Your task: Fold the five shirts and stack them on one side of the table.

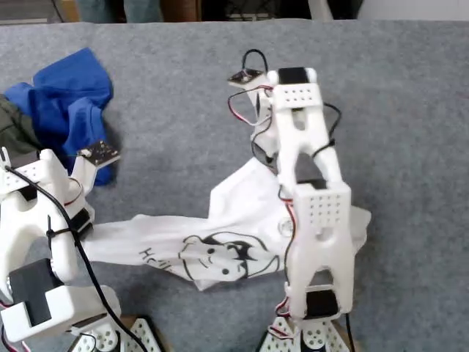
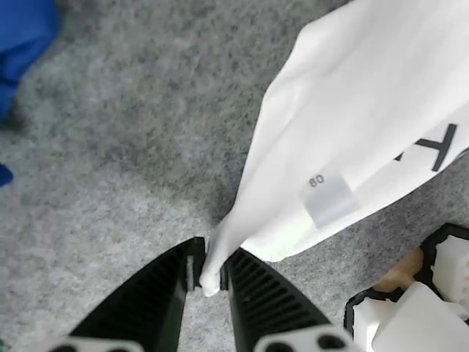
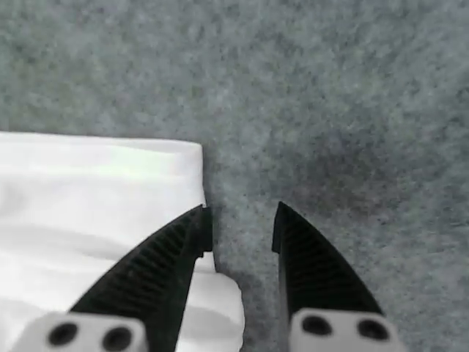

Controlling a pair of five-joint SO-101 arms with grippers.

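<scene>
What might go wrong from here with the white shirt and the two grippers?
1. The left gripper pinches only a thin tip of the white shirt. A firm pull could slip the cloth out.
2. The right gripper is open and straddles the shirt's edge, partly over the bare table. If it closes there, it may catch only a sliver or miss the cloth.
3. In the high view the shirt lies bunched under the right arm, so a fold started now would likely come out uneven.

Garments numbered three: one white shirt (image 1: 220,220), one blue shirt (image 1: 66,95), one dark garment (image 1: 13,128). Arms numbered two: left arm (image 1: 29,220), right arm (image 1: 322,220).
</scene>
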